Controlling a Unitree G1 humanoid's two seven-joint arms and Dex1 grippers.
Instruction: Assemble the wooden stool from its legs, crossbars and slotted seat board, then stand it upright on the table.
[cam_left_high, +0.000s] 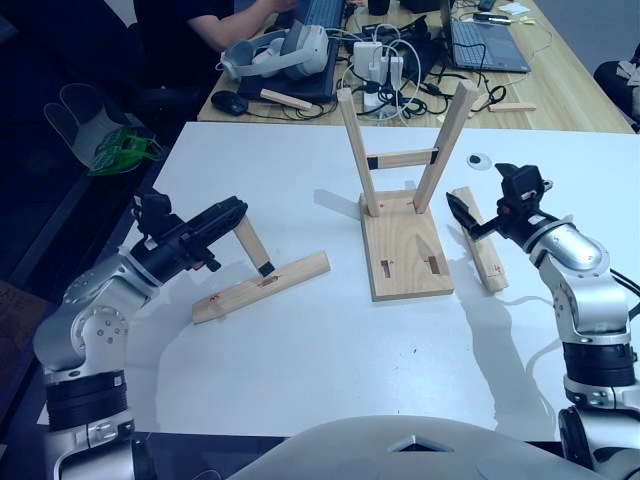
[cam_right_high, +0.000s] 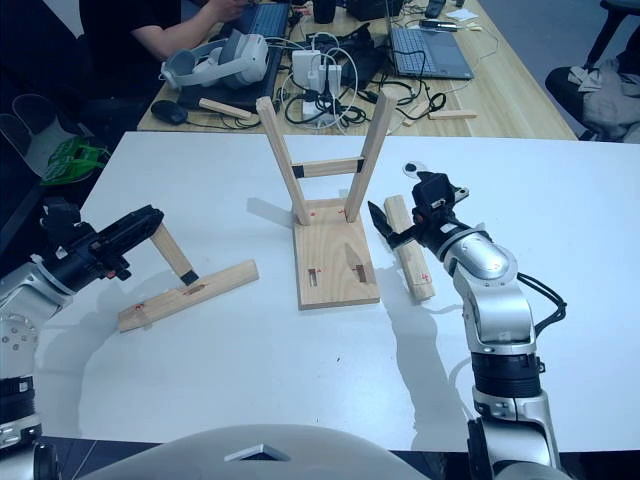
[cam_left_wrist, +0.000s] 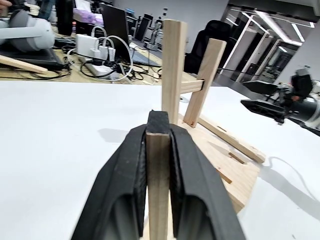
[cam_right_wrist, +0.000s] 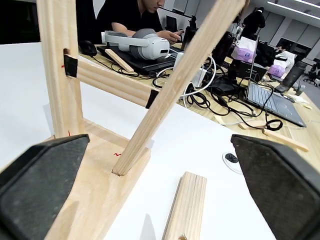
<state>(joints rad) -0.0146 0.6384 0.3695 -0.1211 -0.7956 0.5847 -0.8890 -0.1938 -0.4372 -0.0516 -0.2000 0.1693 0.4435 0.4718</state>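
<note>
My L gripper (cam_left_high: 234, 212) is clamped tight on a crossbar (cam_left_high: 252, 243) set in a leg (cam_left_high: 262, 287) lying on the table (cam_left_high: 300, 380), R gripper (cam_left_high: 490, 200) wide open beside the seat board (cam_left_high: 405, 262).

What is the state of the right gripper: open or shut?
Open. The right gripper shows its two black fingers far apart in the right wrist view, with nothing held between them.

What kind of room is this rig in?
Probably an office or lab workspace. Behind the white table stands a wooden desk holding a laptop, a VR headset and a power strip with tangled cables.
</note>
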